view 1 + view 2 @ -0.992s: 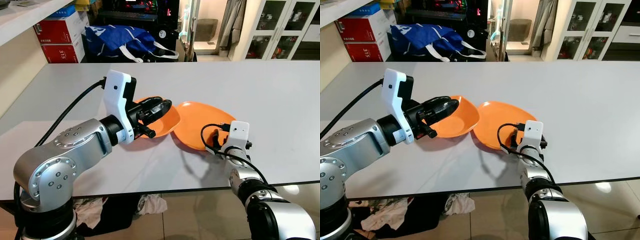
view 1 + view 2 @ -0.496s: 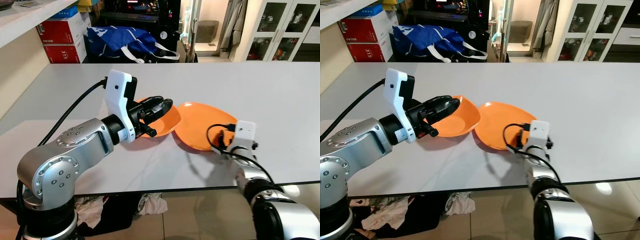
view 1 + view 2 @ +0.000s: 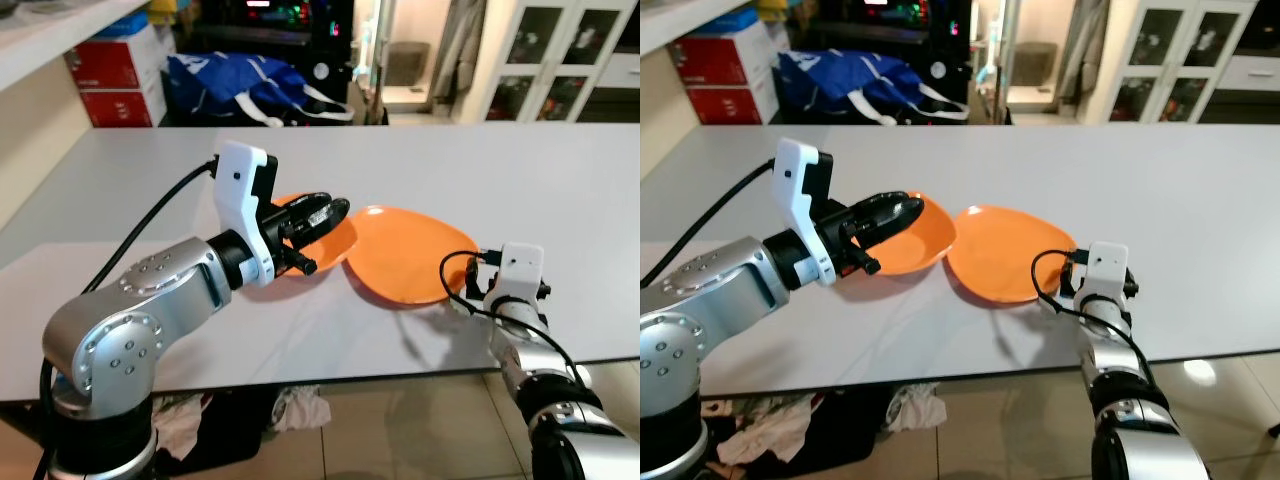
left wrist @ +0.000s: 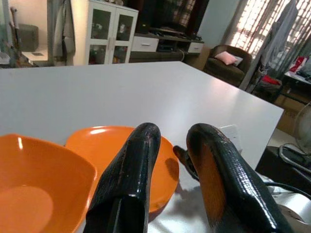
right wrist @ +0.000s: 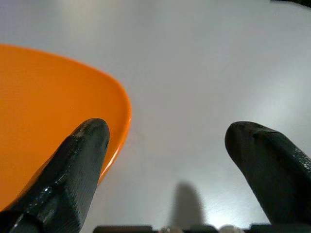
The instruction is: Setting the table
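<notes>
An orange bowl (image 3: 335, 243) and a shallow orange plate (image 3: 410, 255) lie side by side, touching, on the white table (image 3: 500, 170). My left gripper (image 3: 328, 212) hovers over the bowl's near side. Its two black fingers stand a little apart with nothing between them. In the left wrist view the bowl (image 4: 34, 189) sits off to one side of the fingers (image 4: 131, 174) and the plate (image 4: 107, 145) lies beyond them. My right gripper (image 5: 170, 133) is open at the plate's right edge, and the plate rim (image 5: 87, 92) lies beside one finger, not between the two.
The table's near edge (image 3: 380, 375) runs just below both arms. A blue bag (image 3: 250, 85) and red boxes (image 3: 115, 75) stand behind the table on the left, glass cabinets (image 3: 560, 60) at the back right. Crumpled clothes (image 3: 300, 405) lie on the floor underneath.
My right gripper has drawn back to the right, off the plate's near edge to just beside its rim. The left gripper has stayed over the bowl.
</notes>
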Controlling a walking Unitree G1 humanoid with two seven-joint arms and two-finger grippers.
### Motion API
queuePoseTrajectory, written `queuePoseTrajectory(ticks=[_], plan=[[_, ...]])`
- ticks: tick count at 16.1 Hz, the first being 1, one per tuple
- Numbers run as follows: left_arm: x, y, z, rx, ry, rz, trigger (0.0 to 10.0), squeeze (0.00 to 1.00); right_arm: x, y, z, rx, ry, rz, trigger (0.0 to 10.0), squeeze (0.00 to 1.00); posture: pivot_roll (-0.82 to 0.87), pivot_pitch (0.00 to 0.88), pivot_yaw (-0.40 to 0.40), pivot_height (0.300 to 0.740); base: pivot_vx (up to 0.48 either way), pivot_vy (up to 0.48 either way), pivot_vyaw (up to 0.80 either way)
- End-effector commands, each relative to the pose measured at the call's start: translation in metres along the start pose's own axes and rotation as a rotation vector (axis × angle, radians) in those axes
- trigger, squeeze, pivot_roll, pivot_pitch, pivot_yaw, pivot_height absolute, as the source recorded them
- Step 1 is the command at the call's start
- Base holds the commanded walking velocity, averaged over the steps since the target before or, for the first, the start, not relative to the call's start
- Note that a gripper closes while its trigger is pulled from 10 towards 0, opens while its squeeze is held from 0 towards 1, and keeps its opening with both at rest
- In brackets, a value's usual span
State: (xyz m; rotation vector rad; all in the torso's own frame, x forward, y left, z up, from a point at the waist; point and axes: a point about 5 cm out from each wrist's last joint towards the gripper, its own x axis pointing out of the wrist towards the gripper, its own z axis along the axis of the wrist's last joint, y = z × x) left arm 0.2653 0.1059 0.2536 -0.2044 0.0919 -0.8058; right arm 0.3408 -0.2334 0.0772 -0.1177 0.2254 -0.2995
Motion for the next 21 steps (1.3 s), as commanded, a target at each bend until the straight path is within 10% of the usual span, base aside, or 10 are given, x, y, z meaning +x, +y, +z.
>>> queuePoseTrajectory(ticks=[1,9,12,18,21], plan=[[0.003,0.002,-0.002,0.002,0.003,-0.002,10.0,0.00,0.000,-0.006,0.001,-0.009,0.004,-0.015,10.0,0.00,0.03,0.000,-0.024,0.740,0.000,0.000,0.00],[0.003,0.007,-0.005,0.012,0.007,0.012,10.0,0.00,-0.006,-0.040,0.023,-0.068,-0.059,-0.120,10.0,0.00,0.02,0.000,-0.022,0.740,0.000,0.000,0.00],[0.002,0.021,-0.007,0.148,-0.004,0.139,10.0,0.00,-0.008,-0.028,0.061,-0.048,-0.200,-0.088,10.0,0.00,0.01,0.000,-0.022,0.740,0.000,0.000,0.00],[-0.042,0.060,-0.015,0.609,-0.089,0.691,10.0,0.00,-0.048,0.013,0.108,0.006,-0.511,0.075,10.0,0.00,0.04,0.000,-0.031,0.740,0.000,0.000,0.00],[-0.068,0.067,-0.034,0.538,-0.126,0.849,10.0,0.00,-0.071,0.023,0.090,-0.008,-0.541,0.170,10.0,0.00,0.04,0.000,-0.033,0.740,0.000,0.000,0.00]])
